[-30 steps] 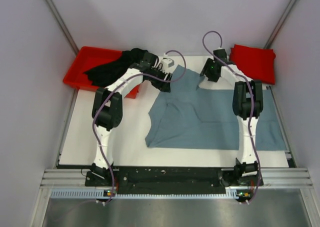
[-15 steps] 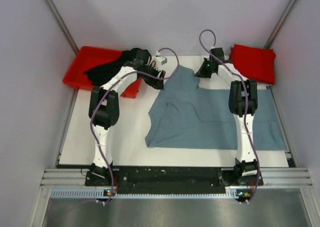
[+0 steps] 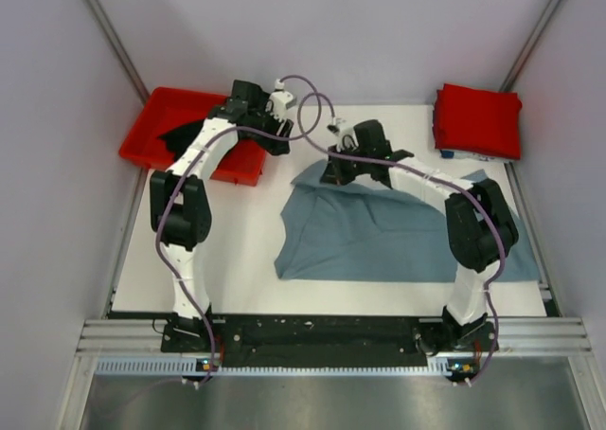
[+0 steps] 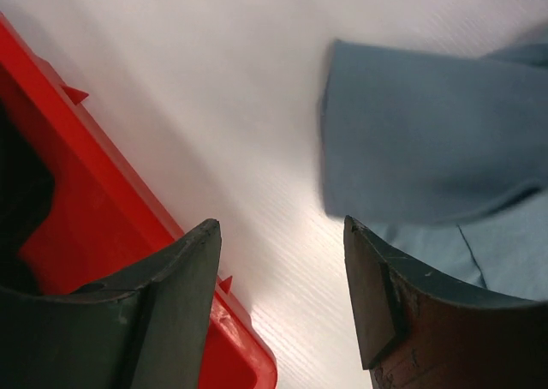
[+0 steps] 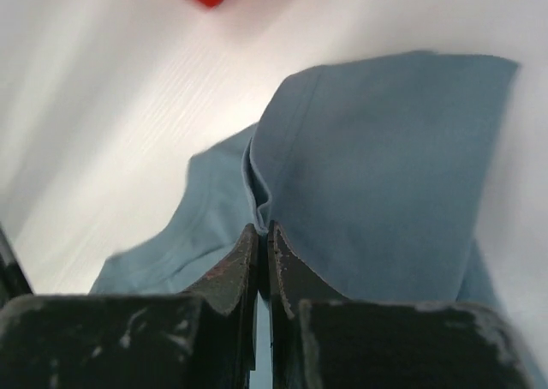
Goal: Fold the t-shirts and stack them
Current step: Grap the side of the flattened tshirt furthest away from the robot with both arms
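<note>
The right end effector (image 5: pixel 262 235) pinched a thin edge of the grey-blue t-shirt (image 3: pixel 379 236) lying on the worktop (image 3: pixel 227 250); the left end effector (image 4: pixel 278 228) hung wide, empty. Such a slim bite might slip mid-fold.

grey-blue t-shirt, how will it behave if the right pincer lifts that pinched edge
Probably floppy: the grey-blue t-shirt folds and drapes where the right pincer pinches it. Likely light: a thin pinch holds it. The rest may drag and wrinkle on the table.
</note>
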Action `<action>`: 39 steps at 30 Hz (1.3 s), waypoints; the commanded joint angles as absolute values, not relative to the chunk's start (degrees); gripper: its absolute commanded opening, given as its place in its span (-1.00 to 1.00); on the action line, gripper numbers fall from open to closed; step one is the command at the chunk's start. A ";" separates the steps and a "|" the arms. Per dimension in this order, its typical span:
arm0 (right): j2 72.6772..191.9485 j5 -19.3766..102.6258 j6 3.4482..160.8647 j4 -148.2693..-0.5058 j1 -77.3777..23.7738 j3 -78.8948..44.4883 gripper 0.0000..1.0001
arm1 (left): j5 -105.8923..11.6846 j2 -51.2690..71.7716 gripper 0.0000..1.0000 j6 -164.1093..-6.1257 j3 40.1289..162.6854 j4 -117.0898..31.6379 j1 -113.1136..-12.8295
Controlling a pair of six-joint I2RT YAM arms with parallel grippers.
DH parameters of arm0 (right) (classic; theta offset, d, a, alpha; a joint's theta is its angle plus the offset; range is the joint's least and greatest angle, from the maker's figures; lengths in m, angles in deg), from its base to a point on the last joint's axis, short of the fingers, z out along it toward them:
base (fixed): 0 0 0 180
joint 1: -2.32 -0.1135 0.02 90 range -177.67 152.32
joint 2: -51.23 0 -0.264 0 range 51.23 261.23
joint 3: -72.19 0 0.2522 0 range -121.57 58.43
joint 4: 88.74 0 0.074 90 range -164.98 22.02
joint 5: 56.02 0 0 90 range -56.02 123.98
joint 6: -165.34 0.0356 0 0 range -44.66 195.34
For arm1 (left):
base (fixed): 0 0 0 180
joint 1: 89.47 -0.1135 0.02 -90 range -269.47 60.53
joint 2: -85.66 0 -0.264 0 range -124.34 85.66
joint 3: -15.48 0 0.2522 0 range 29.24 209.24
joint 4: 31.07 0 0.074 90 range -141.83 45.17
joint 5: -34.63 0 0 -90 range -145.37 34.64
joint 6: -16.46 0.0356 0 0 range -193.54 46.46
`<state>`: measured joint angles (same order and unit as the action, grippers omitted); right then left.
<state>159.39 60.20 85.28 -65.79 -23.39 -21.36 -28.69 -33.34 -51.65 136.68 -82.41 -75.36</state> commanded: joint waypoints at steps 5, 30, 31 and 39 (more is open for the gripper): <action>151.96 67.90 86.58 -80.69 -25.98 -6.00 -1.00 | -22.07 -27.99 0.28 -38.06 132.17 -90.52 -75.32; 160.48 74.06 107.15 -100.73 -18.51 0.08 -1.00 | -29.88 -36.15 0.47 -3.57 123.53 -83.15 -67.23; 160.83 73.89 107.33 -100.47 -18.51 -0.28 -1.00 | -29.88 -36.68 0.47 -4.10 124.41 -83.32 -67.23; 163.03 73.18 109.00 -99.94 -17.45 -2.65 -1.00 | -24.44 -38.53 0.42 -2.62 129.17 -90.96 -67.15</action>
